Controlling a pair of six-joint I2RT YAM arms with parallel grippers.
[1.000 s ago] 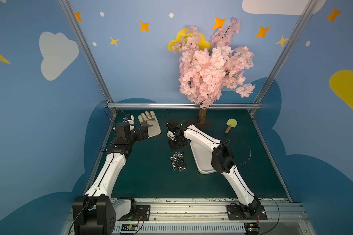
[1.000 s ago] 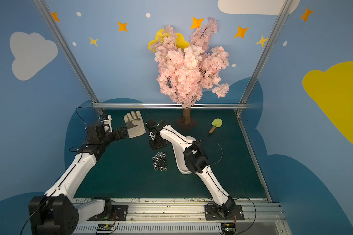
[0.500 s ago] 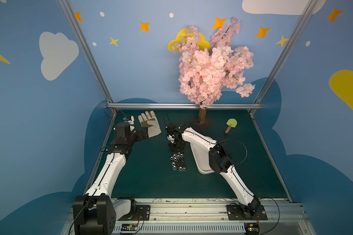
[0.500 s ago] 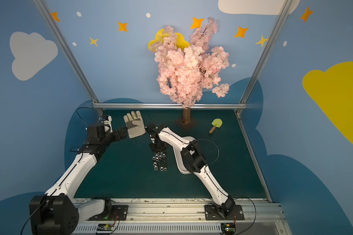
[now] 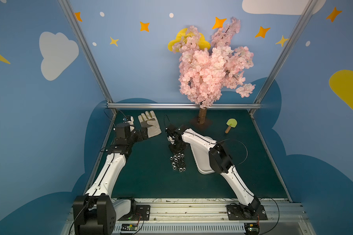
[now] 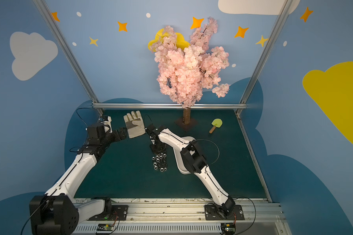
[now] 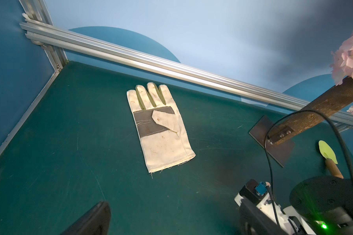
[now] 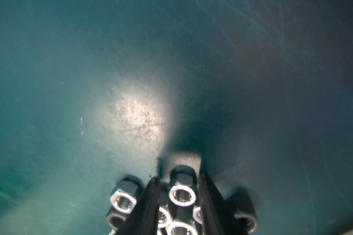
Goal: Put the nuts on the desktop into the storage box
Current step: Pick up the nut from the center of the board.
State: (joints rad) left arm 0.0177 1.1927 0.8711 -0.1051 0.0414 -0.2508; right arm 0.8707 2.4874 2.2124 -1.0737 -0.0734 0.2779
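1. Right gripper (image 8: 178, 177), narrow, straddles one nut (image 8: 181, 195) in the nuts (image 5: 177, 161) piled on the table (image 5: 151, 183) beside the storage box (image 5: 200, 160) (grip unclear); crowded neighbours could snag, scattering
2. Left gripper (image 7: 173, 205) wide, empty

Bright, even top views — right wrist view dim, blurred, glare on desktop (image 8: 135, 114).

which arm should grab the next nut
Right: the right gripper is down at the nuts, jaws straddling one nut, storage box beside it. The left gripper hangs open by the work glove.
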